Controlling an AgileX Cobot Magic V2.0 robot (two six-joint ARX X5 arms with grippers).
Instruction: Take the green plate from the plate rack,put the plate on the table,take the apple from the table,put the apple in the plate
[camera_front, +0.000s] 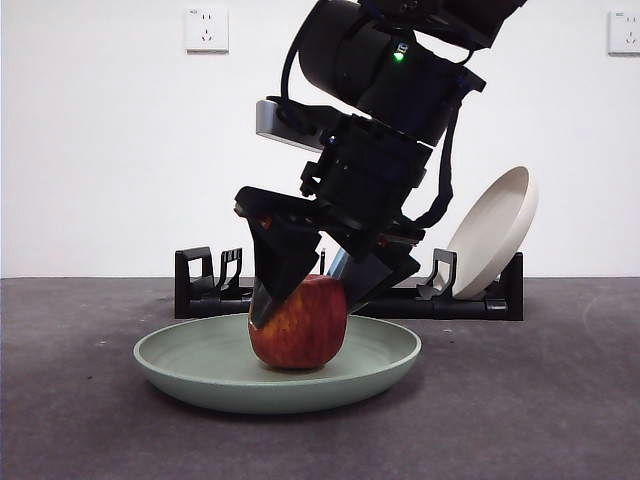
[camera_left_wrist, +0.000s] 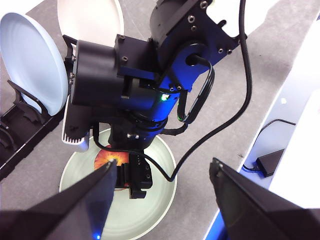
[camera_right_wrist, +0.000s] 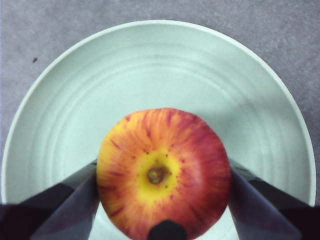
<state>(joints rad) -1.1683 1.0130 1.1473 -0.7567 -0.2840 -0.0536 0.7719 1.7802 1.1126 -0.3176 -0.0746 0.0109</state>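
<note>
On your left in the front view, the long, low black plate rack (camera_front: 215, 285) stood at the back of the dark grey matte worktop (camera_front: 70, 400), its near slots bare. In front of it the wide, shallow pale sage-green plate (camera_front: 190, 370) lay flat on the worktop. At its centre the red apple with yellow-orange streaks (camera_front: 300, 330) sat upright on the plate floor, stem dimple facing up. Your right gripper (camera_front: 305, 300) reached down from above, one black finger pressed to each side of the apple, gripping it; the right wrist view showed both fingers (camera_right_wrist: 75, 200) touching the fruit's flanks over the ridged plate bottom. Further right, a round beige plate (camera_front: 495, 230) leaned tilted in the rack's far-end slot. A pale blue round plate (camera_left_wrist: 32, 65) stood in the rack just beside the beige one, seen clearly only from the left wrist. Your left gripper (camera_left_wrist: 162, 195) hung high above the scene, fingers spread wide and holding nothing, looking down on the right arm and the green plate.
</note>
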